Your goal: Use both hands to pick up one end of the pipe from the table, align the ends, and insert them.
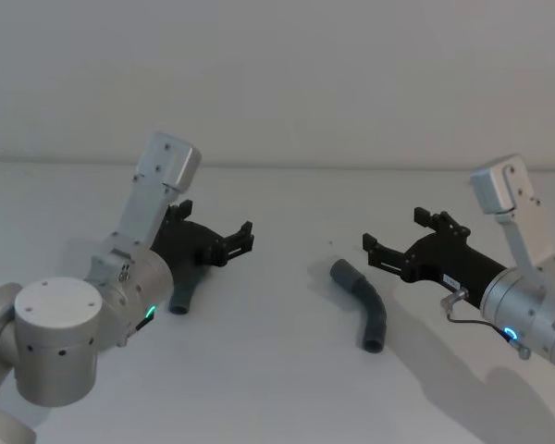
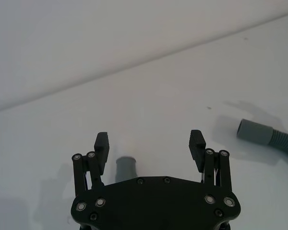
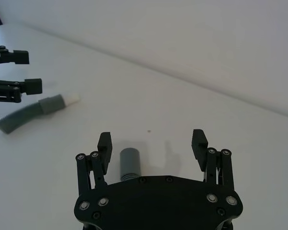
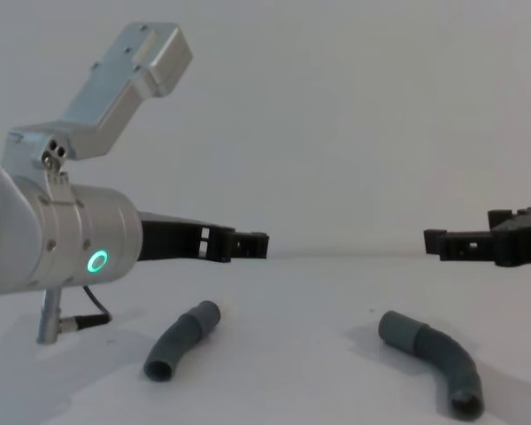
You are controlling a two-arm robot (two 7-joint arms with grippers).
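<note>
Presently the task stands at the approach step: nothing is grasped or lifted.

1. Nearest, both pieces lie flat on the white bench (image 1: 277, 398), well apart. The left pipe piece (image 4: 181, 341) rests on the left side, its slim whitish tip (image 3: 70, 99) pointing toward the middle. The right pipe piece (image 4: 429, 350) rests on the right, its wider socket end (image 3: 129, 163) on the far side.

2. Farther back and higher, the left gripper (image 1: 246, 238) hovers over its piece with jaws wide and nothing between them. The right gripper (image 1: 392, 231) hovers likewise, spread wide and empty, with the socket end below, closer to one finger than the other.

3. Judgement: each gripper needs to centre over its piece, descend and close behind the collar, leaving the mating end free. Lifting and alignment of tip to socket follow only after both holds are secure.
</note>
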